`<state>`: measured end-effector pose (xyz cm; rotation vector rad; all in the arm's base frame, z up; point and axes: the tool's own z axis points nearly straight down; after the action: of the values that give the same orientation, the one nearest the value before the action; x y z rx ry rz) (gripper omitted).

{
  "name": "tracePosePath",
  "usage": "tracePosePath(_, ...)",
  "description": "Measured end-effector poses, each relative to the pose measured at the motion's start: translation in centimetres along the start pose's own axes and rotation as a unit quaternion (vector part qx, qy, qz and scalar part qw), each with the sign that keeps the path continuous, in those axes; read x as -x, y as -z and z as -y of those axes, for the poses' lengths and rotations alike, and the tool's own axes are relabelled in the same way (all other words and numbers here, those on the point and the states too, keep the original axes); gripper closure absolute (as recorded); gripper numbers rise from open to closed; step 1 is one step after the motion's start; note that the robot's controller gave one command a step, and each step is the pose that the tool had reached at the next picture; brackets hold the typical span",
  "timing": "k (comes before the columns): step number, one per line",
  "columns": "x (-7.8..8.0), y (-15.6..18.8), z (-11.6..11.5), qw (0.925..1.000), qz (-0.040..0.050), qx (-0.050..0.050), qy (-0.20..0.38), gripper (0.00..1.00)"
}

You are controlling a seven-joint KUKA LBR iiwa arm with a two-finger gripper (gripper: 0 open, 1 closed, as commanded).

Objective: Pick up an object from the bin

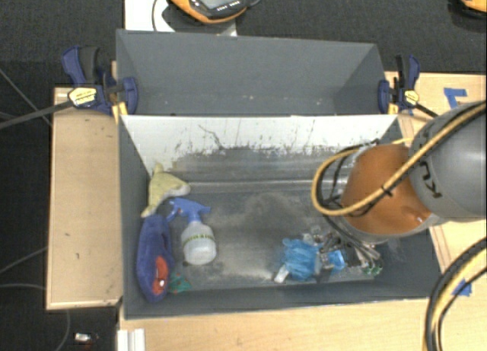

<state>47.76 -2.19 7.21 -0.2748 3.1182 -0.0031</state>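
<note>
**Gripper low over a crumpled blue thing at the bin's 5 o'clock**

The black letters "KU" can be read on the arm's (456,159) grey link where it enters from 3 o'clock; the rest of the word curves out of sight. Below that link sits the round orange cover (380,197), with yellow-and-black cables looped around it.

The gripper (340,256) is down near the floor of the grey metal bin (251,75), at about 5 o'clock on the floor. Its dark metal parts are mixed up with the thing beside it, so I cannot tell whether it is spread or pressed together, or whether it pinches anything.

Just at its 9 o'clock side, touching or nearly touching it, lies a crumpled bright blue thing (299,260). It is wrinkled and irregular, like soft plastic or fabric, with a pale tip pointing toward 8 o'clock. What kind of thing it is cannot be made out.

The other things lie well apart, at the floor's 8 to 9 o'clock:
- a spray bottle (196,241) with a blue trigger head and a pale, translucent body
- a limp yellowish piece (166,186) above it
- a long dark blue thing (152,254) with a red spot, against the wall
- a small green bit (180,286)
</note>
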Motion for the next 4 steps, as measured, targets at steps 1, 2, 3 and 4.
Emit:
tracePosePath(1,-0.1,2.3,0.0,1.0000,-0.0023,0.001,0.001,1.00)
tracePosePath(2,0.0,4.6,0.0,1.0000,-0.0006,0.000,0.001,1.00)
tracePosePath(3,0.1,5.9,0.0,1.0000,0.0012,0.000,0.002,1.00)
tracePosePath(4,0.1,6.6,0.0,1.0000,0.0013,0.000,0.003,1.00)
